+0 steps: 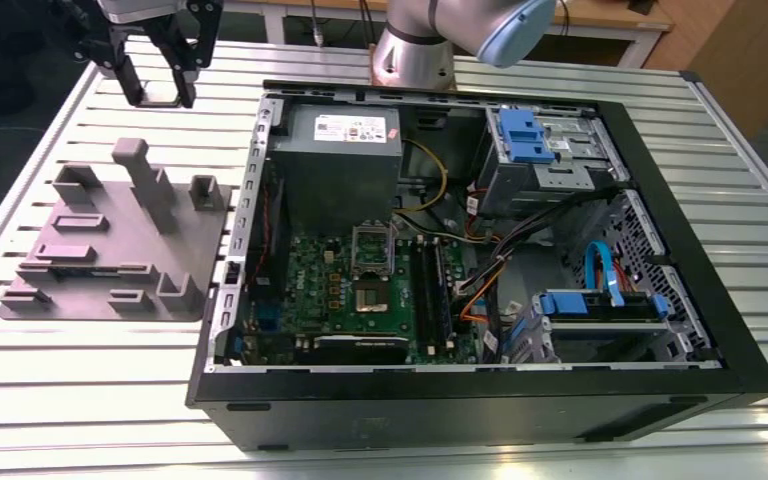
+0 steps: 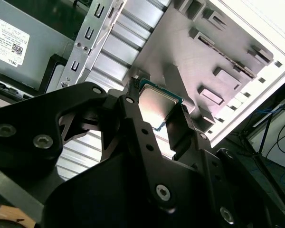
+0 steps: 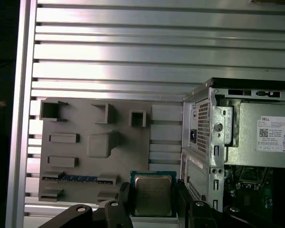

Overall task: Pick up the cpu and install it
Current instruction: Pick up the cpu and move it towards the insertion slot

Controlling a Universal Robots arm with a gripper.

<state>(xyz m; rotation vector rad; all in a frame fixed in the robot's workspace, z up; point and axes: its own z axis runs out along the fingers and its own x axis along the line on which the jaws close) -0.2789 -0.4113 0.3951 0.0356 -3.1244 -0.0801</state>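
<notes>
The cpu, probably light, stiff and delicate underneath, is pinched at opposite edges by the gripper; it hangs near the grey tray, outside the open computer case. The edges seem the safest hold.

Open air round the black gripper above the slatted metal table. Upright posts on the grey plastic fixture poke up below; tangled cables crowd the open black computer case.
</notes>
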